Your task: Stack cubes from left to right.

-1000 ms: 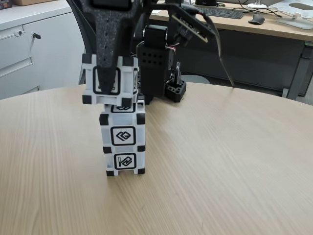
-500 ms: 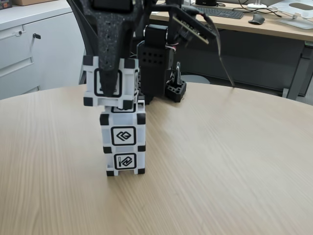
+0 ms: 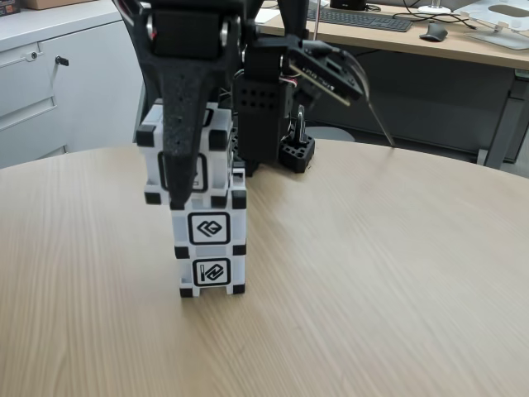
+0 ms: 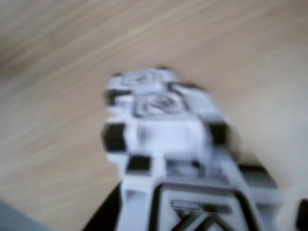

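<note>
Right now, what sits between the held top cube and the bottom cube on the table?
The middle cube, in the fixed view. It rests on the bottom cube; the top cube sits offset left above it.

Round wooden table (image 3: 372, 273); white cabinet (image 3: 58, 78) behind; desk (image 3: 430, 41) beyond.

A round, light wood-grain table (image 3: 372, 281) fills the foreground of the fixed view. Behind it at left stands a pale grey cabinet (image 3: 58, 83) with a small latch on its front. Across the back runs a wooden desk (image 3: 463, 48) on grey metal legs, carrying a dark keyboard (image 3: 364, 18) and a dark mouse (image 3: 432, 32). A small black slotted holder (image 3: 296, 153) sits at the table's far edge.
</note>
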Available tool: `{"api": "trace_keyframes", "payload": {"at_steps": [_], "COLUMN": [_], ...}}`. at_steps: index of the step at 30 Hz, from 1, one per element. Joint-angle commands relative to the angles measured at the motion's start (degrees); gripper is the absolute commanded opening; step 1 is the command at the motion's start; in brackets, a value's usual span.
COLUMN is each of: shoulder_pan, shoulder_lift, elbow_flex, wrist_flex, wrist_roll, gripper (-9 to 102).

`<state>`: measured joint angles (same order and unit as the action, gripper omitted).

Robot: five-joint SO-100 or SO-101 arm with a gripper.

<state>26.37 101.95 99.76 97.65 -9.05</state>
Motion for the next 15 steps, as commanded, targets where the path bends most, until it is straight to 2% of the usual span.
{"api": "trace_keyframes", "payload": {"at_steps": [1, 15], "shoulder_pan": [0.53, 0.0], "shoulder_lift": [-1.93, -0.79], "elbow_flex": [0.79, 0.18], "wrist_flex": [0.0, 0.09], "wrist_roll": [0.18, -0.7], "gripper": [36, 37]}}
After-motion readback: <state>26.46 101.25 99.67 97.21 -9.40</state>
